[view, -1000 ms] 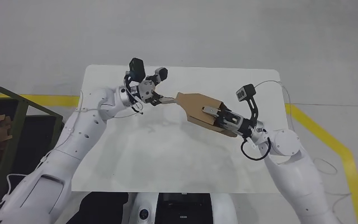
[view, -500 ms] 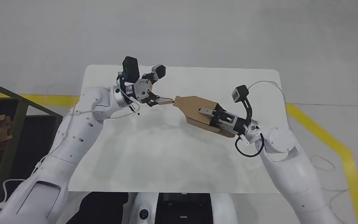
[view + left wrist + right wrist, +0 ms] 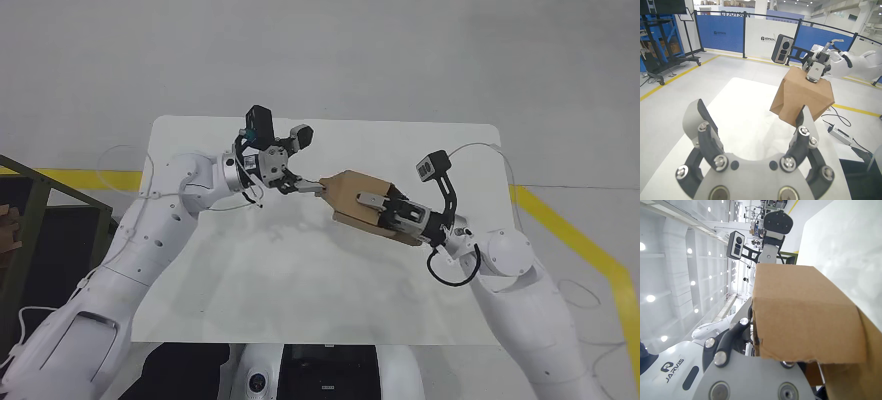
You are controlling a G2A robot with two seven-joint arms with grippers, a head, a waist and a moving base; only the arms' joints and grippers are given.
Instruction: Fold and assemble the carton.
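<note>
A brown carton [image 3: 358, 193] hangs partly folded above the middle of the white table [image 3: 250, 280]. My right gripper [image 3: 392, 210] is shut on its right end; in the left wrist view one of its fingers [image 3: 814, 73] clamps the carton's [image 3: 804, 94] top edge. My left gripper [image 3: 300, 181] stands open just left of the carton, one fingertip at the carton's pointed left end. In the left wrist view the left gripper [image 3: 753, 115] holds nothing, and one pad [image 3: 802, 117] overlaps the carton's lower edge. In the right wrist view the carton [image 3: 800, 317] hides my right gripper's fingertips.
A dark green frame [image 3: 30, 210] stands on the floor beside the table's left side. Yellow tape [image 3: 570, 235] runs along the floor to the right. A grey power adapter [image 3: 840, 135] with a cable lies on the floor beyond the table edge.
My left gripper has moved right, toward the carton's left end. The carton, held in my right gripper, has shifted slightly right.
</note>
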